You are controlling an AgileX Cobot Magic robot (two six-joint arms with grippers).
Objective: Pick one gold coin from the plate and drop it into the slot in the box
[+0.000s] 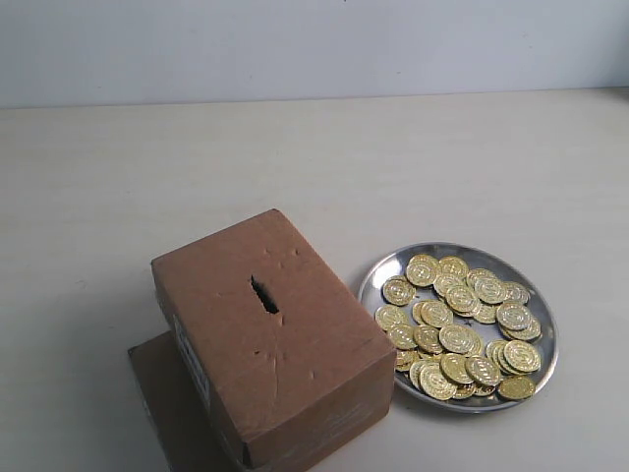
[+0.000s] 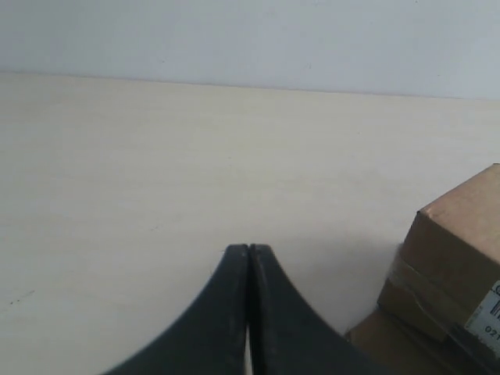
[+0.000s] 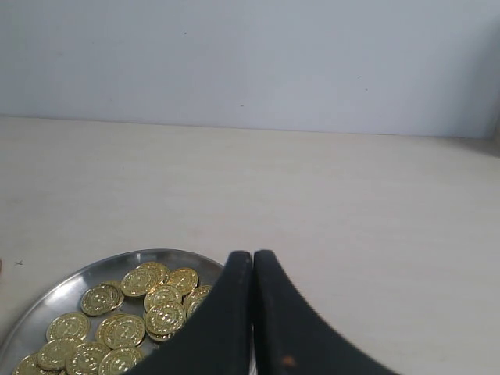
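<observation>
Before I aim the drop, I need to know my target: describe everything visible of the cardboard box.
The box is brown cardboard, rectangular and closed, standing on a flat cardboard sheet on the pale table. Its top is dented and creased, with a short ragged dark slot near the middle. A white label shows on one side. The plate lies close beside it; contact is unclear.

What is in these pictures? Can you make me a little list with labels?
plate: silver, round, holding a pile of gold coins
box: brown cardboard, beside the plate
box slot: dark slit in the box's top, uncovered
left gripper: shut, holding nothing
right gripper: shut, holding nothing, near the plate
</observation>
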